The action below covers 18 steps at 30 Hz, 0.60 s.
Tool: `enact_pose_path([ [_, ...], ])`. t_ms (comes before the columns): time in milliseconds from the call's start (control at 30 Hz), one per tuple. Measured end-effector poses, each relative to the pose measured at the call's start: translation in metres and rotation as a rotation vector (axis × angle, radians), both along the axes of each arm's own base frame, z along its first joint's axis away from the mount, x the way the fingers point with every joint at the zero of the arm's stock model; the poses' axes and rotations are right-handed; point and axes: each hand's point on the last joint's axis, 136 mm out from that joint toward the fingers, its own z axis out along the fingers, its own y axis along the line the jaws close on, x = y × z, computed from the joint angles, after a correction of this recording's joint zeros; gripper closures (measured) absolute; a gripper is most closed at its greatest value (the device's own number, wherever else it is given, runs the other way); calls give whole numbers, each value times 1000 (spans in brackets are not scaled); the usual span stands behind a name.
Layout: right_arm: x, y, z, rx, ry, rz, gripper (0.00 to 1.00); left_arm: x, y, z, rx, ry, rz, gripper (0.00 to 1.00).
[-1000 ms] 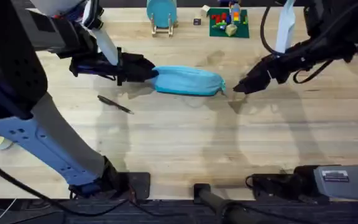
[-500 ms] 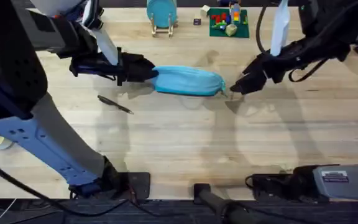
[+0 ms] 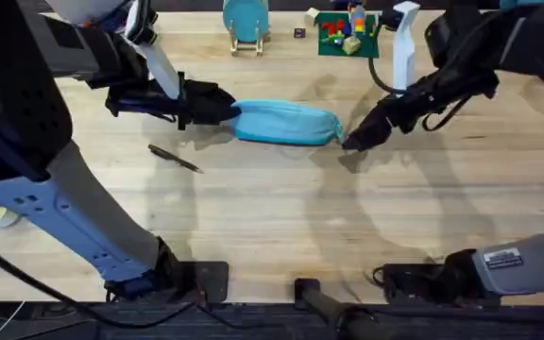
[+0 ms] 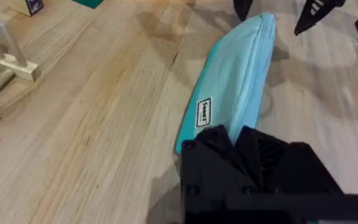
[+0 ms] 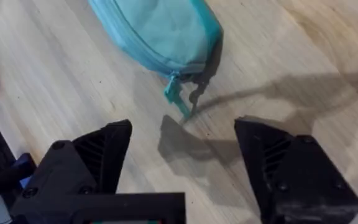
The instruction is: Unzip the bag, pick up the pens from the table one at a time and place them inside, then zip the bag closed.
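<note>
**The bag still zipped, one pen waiting on the worktop**

The bag (image 3: 286,123) lies on its side on the worktop (image 3: 272,217), towards the far half, lengthwise between our two arms. We hold its left end with the left pincer (image 3: 223,107), closed on the fabric – in the left wrist view the black fingers (image 4: 229,146) clamp the end of the pouch just below its small label. Our right pincer (image 3: 352,142) hovers just beside the opposite end, jaws spread wide and holding nothing; in the right wrist view the zipper pull (image 5: 178,98) hangs from the corner of the bag, between and just ahead of the two open fingers (image 5: 98,155), not yet touched.

As we judge it, the task is barely begun. The zipper looks shut along the pouch, so the unzipping is the step in hand – we need to close on that small pull and draw it along while the left pincer anchors the bag. One pen (image 3: 176,158) lies on the worktop near the left pincer, on our side of the bag, well outside the pouch. Loading the pens and zipping closed all remain.
</note>
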Motion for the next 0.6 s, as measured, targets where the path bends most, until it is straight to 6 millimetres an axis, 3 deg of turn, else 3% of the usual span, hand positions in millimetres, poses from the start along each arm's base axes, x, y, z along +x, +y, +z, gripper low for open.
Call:
enact_pose_path([
  [600,12,27,-1,10,-95,79,13,0,0,0,0,0,0,959],
])
